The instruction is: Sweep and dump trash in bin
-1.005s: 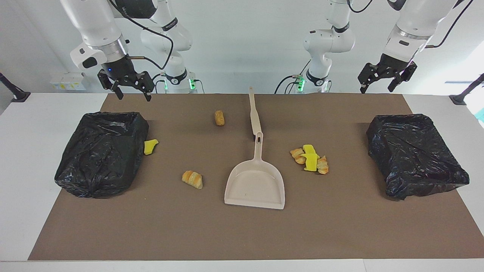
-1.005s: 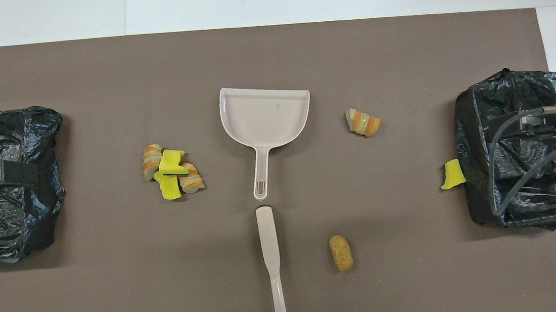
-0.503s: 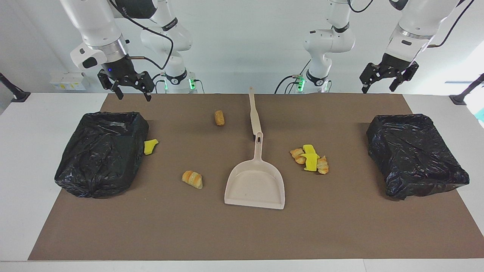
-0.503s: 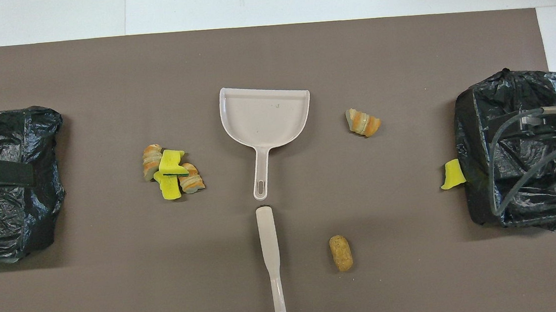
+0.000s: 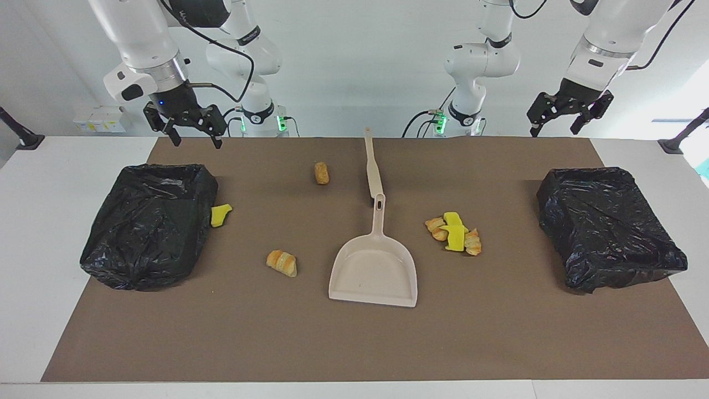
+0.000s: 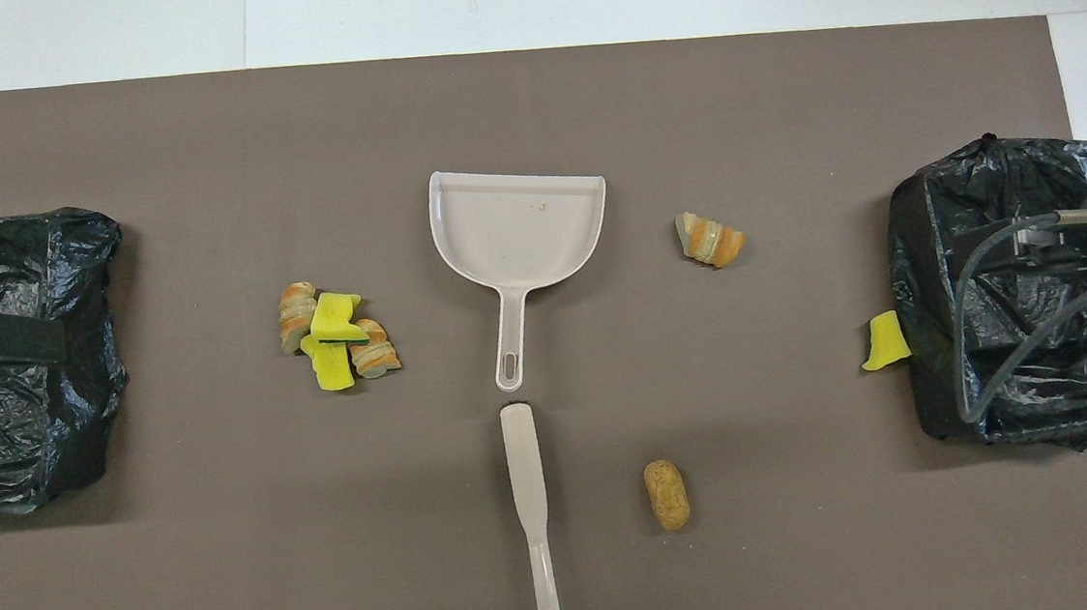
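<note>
none of the trash (image 5: pixel 454 233) is swept yet: a cluster, a pastry (image 5: pixel 282 262), a roll (image 5: pixel 321 172) and a wedge (image 5: pixel 220 215) lie around my untouched dustpan (image 5: pixel 374 271) and brush (image 5: pixel 373 166). both bins (image 5: pixel 149 221) wait. left hand (image 5: pixel 568 113) and right hand (image 5: pixel 191 126) hover open over the brown-matted white desk (image 5: pixel 55 249).

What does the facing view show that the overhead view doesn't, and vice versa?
Facing only: both arms up to their bases, the right gripper and left gripper raised with fingers open, each over its own end of the mat near a bin.
Overhead only: the brush handle full length with its hanging hole.
Both: dustpan, two black-bagged bins, the trash pile, lone pastry, cork-shaped roll, and a yellow wedge beside the bin at the right arm's end.
</note>
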{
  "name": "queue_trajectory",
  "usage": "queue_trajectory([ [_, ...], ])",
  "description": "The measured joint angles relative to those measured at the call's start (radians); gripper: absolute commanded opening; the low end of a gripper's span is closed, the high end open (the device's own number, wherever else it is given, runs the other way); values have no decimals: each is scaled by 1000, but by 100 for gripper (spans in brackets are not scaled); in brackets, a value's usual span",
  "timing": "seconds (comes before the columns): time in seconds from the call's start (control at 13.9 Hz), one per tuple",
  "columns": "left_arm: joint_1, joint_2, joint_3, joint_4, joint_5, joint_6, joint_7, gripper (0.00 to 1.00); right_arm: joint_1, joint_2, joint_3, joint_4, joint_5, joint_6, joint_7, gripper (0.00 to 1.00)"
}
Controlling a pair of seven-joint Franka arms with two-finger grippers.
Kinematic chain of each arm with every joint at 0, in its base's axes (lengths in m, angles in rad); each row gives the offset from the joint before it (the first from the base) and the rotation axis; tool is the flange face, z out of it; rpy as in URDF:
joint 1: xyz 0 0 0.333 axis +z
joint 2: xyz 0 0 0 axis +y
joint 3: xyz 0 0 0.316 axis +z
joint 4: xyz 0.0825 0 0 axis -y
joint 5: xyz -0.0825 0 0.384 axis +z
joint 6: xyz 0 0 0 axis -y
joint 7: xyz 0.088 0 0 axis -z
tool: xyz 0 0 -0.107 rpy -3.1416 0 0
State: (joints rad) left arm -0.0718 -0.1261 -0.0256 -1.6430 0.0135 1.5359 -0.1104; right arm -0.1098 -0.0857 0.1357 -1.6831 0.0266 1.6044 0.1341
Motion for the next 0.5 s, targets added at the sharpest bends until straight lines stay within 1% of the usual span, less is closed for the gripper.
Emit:
queue_trajectory([
  [0.29,0,0,0,0,0,0,0,100,7,4,14,-2,0,0,0,100],
  [0.5,0,0,0,0,0,0,0,100,41,23,16,-4,0,0,-1,100],
])
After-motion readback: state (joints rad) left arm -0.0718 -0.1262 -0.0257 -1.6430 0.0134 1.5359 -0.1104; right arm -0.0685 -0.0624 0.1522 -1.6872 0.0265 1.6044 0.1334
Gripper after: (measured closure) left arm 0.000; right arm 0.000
